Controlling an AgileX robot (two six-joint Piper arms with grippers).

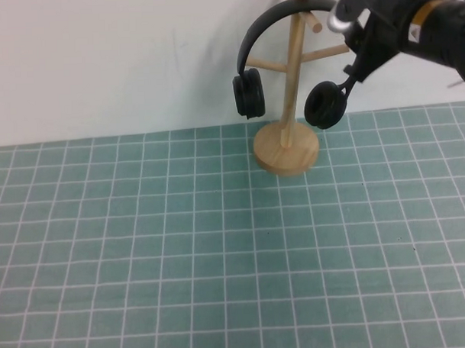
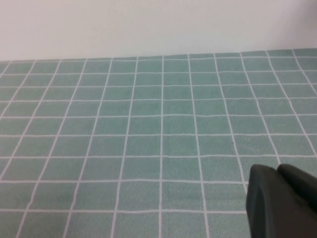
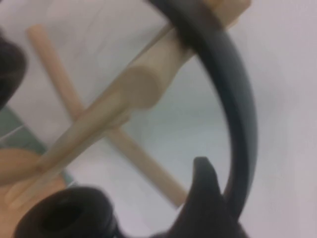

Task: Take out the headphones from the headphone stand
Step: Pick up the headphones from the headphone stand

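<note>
The black headphones hang on the light wooden headphone stand at the back of the mat, the headband arched over the pole's top and one ear cup on each side. My right gripper is at the headband's right end, above the right ear cup. In the right wrist view the headband runs down against my right gripper, which is shut on it, and crosses the pole. My left gripper is shut and empty, low over the mat, out of the high view.
The green gridded mat covers the table up to a white wall behind the stand. The stand's side pegs stick out near the right arm.
</note>
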